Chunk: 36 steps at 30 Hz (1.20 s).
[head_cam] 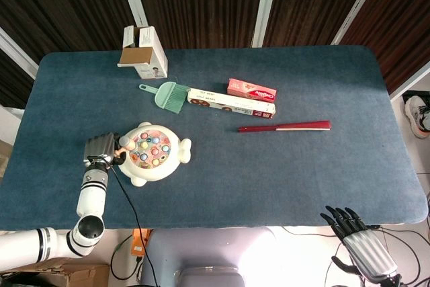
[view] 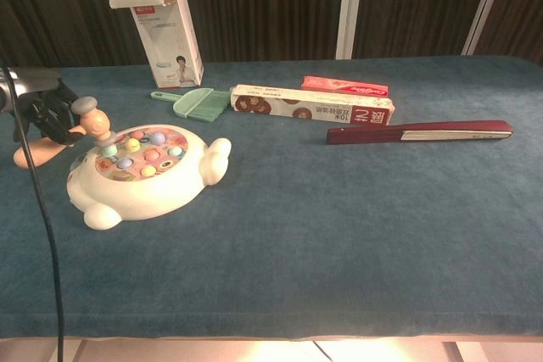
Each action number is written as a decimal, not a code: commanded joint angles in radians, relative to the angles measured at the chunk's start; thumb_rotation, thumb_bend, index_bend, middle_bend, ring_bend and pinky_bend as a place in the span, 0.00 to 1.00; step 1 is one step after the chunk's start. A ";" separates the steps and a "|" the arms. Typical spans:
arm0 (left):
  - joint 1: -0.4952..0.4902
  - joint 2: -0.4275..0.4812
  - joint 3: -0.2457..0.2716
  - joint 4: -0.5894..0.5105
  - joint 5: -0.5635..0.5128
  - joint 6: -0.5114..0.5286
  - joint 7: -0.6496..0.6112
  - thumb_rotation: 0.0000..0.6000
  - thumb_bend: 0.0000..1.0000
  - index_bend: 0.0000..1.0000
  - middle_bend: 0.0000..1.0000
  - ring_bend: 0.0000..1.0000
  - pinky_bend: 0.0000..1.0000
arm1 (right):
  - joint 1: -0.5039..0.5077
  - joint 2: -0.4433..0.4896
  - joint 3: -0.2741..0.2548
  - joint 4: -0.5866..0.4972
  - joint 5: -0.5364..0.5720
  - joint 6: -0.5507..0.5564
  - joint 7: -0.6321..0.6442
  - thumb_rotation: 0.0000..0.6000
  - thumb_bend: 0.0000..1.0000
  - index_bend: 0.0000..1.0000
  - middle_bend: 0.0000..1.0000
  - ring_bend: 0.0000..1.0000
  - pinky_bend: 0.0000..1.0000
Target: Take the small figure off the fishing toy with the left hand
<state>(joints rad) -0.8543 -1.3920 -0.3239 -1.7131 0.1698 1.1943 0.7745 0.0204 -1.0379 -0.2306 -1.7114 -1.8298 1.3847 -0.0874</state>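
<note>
- Nearest, the right robot hand (head_cam: 356, 236) hangs off the bench (head_cam: 282, 166), fingers apart, holding nothing.
- Left robot hand (head_cam: 102, 151) pinches the small figure (view: 92, 118) at the fishing toy (view: 144, 171).

Left arm (head_cam: 92, 196), head view: white cylindrical segments entering at 7 o'clock, separated by black and silver ring bands, with a rounded white elbow housing that carries a dark circular cap. Left hand (head_cam: 101, 150): a grey metallic, box-shaped back with black parts beneath; in the chest view the left hand (view: 38, 106) appears at 9 o'clock as a grey shell with dark fingers (view: 58, 125). A thin black cable (head_cam: 127, 201) runs down from the wrist toward 6 o'clock. Right hand (head_cam: 356, 236), at 5 o'clock: black segmented fingers (head_cam: 339, 218) on a ribbed, silver-grey palm housing, with black cabling just below it.
</note>
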 commanded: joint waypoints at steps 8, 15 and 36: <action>-0.015 -0.016 0.007 0.034 -0.011 -0.013 -0.005 1.00 0.70 0.77 0.65 0.66 0.73 | -0.001 0.006 -0.001 0.004 0.003 0.003 0.009 1.00 0.18 0.00 0.00 0.00 0.01; -0.021 -0.017 0.015 0.040 -0.019 -0.017 -0.004 1.00 0.70 0.77 0.65 0.66 0.73 | -0.005 0.005 -0.002 0.009 -0.003 0.011 0.012 1.00 0.18 0.00 0.00 0.00 0.01; -0.042 0.008 -0.016 0.019 -0.022 -0.036 -0.040 1.00 0.69 0.77 0.65 0.66 0.73 | -0.005 0.010 0.001 0.010 0.000 0.015 0.028 1.00 0.18 0.00 0.00 0.00 0.01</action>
<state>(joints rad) -0.8941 -1.3869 -0.3357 -1.6902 0.1454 1.1551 0.7382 0.0158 -1.0285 -0.2292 -1.7015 -1.8294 1.4002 -0.0590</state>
